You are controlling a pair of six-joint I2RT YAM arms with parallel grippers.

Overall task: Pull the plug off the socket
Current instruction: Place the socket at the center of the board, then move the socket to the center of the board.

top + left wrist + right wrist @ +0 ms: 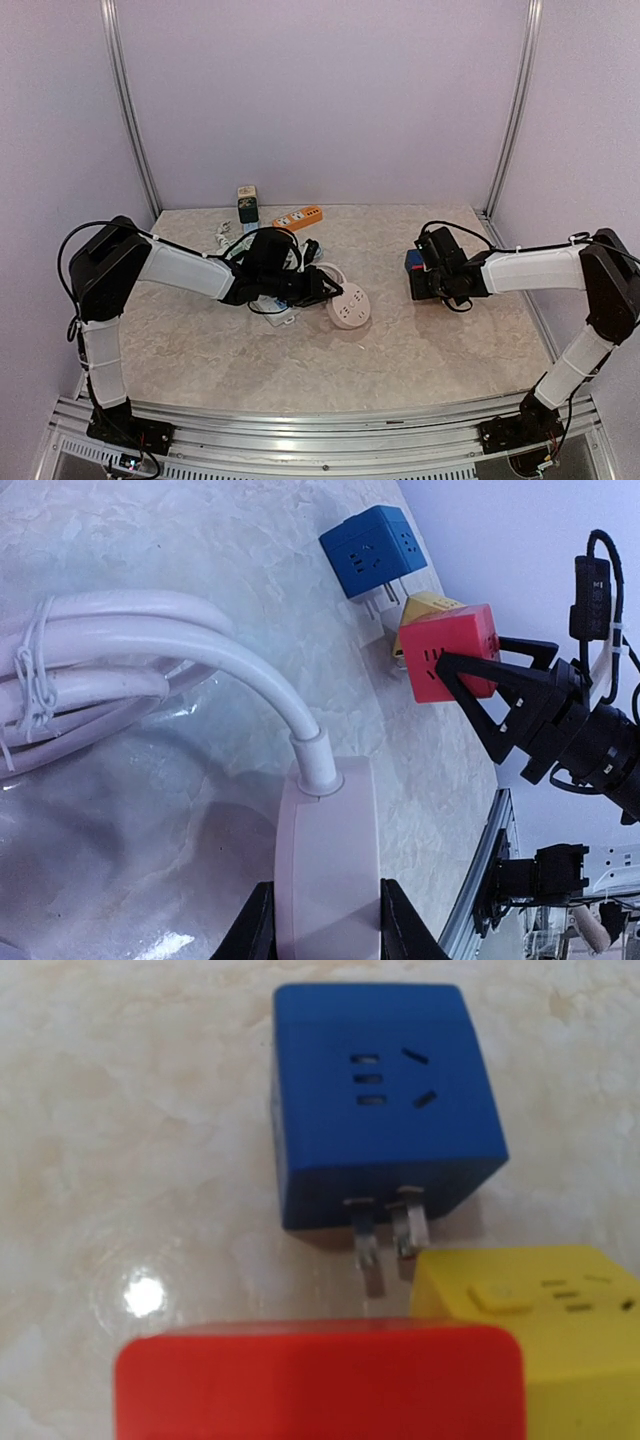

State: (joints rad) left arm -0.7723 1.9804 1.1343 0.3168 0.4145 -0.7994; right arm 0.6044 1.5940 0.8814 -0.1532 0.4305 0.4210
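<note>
My left gripper (325, 920) is shut on the rim of the round white socket (327, 865), one finger on each side. In the top view this socket (349, 306) lies at the table's middle, just off the left gripper (326, 290). Its thick white cable (230, 660) curves away to the left. The red cube plug (447, 652) is clear of the socket, and the black fingers (490, 705) of my right gripper (420, 281) are shut on it. This red plug (320, 1380) fills the bottom of the right wrist view, where the fingers do not show.
A blue cube adapter (385, 1100) lies on the marble top with its prongs toward a yellow cube (540, 1320) beside the red one. An orange power strip (298, 217) and a small box (247, 203) sit by the back wall. Coiled cables (240, 245) lie under the left arm.
</note>
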